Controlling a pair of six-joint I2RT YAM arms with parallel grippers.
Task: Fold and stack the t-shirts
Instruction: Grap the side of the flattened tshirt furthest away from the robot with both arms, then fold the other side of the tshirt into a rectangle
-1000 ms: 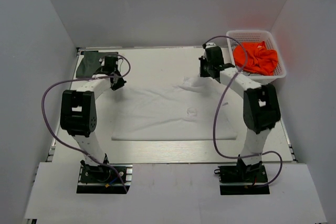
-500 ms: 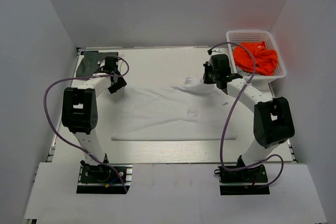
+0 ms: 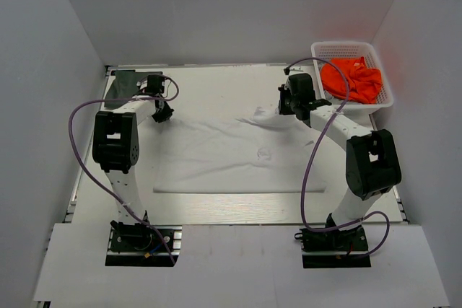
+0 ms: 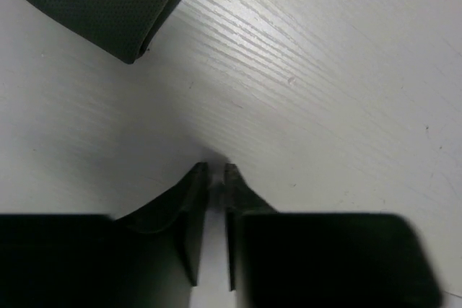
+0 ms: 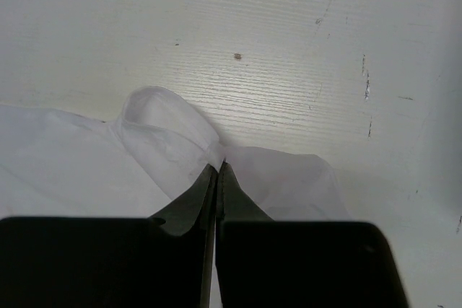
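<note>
While white t-shirt (image 3: 231,156) lies left-right, right claw (image 5: 217,167) pinches it; left claw (image 4: 214,171) seemingly closed.

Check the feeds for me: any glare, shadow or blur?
Top external: even light, sharp, but the white t-shirt barely stands out from the pale table. Left wrist: sharp tabletop, soft shadow at the left pincer. Right wrist: bright patch on the table beyond the right pincer, dimmer toward the right edge.

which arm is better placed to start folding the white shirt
Right. The right gripper is shut on the white t-shirt at its far edge; the left gripper has only bare table at its tips.
</note>
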